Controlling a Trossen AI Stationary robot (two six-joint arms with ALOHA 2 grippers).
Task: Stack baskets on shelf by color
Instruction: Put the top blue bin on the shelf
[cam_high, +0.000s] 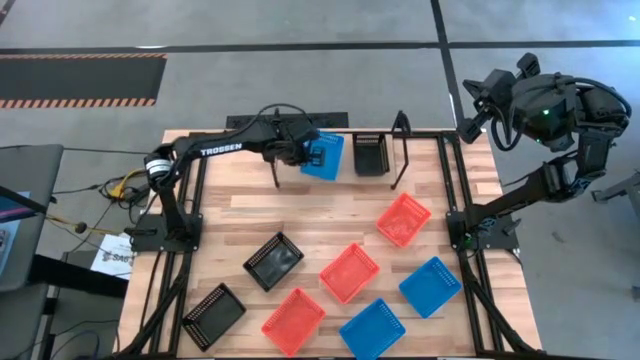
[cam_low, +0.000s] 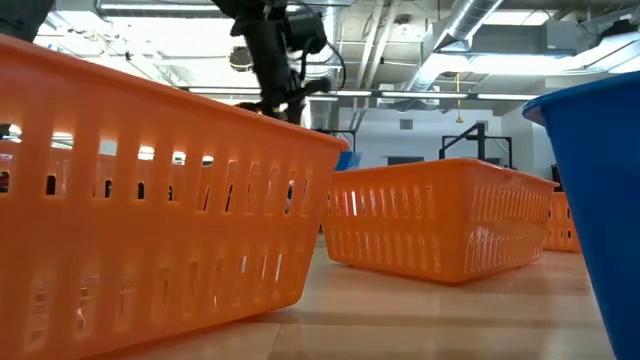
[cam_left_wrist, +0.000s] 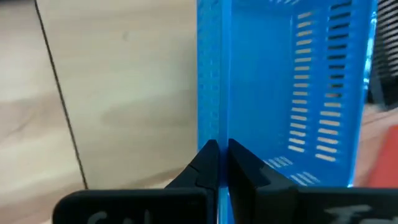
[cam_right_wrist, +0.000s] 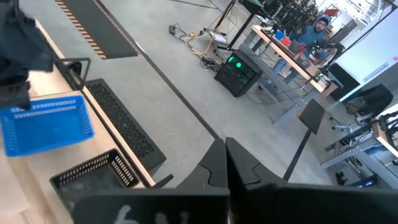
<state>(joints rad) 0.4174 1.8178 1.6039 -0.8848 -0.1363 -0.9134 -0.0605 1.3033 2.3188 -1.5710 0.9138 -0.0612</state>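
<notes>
The left gripper (cam_high: 303, 150) is seen at the far side of the plank table (cam_high: 230, 215), over the narrow light wooden shelf with thin black rod frame (cam_high: 345, 140). Its fingers are closed tight on the rim wall of a blue slotted plastic basket (cam_high: 323, 155); in the left wrist view the dark fingertips (cam_left_wrist: 208, 163) are pressed together with the blue wall (cam_left_wrist: 210, 81) pinched between them. The blue basket is held above the shelf board, tilted, just beside a black slotted plastic basket (cam_high: 370, 153) that is set on the shelf. Whether the blue basket touches the board cannot be told.

The right gripper (cam_right_wrist: 225, 163) is parked off the table's far right corner, raised and pointed out at the room; its fingers are shown pressed together with nothing between them.

On the table, well apart from the shelf, seven more baskets are laid out: three red-orange ones (cam_high: 403, 219) (cam_high: 349, 271) (cam_high: 293, 321), two blue ones (cam_high: 430, 286) (cam_high: 372, 329) and two black ones (cam_high: 273, 260) (cam_high: 214, 315). In the low view, red-orange basket walls (cam_low: 150, 210) fill the foreground and a blue wall (cam_low: 595, 190) is cut off at the edge. A person (cam_right_wrist: 316, 31) is visible far back in the room in the right wrist view.
</notes>
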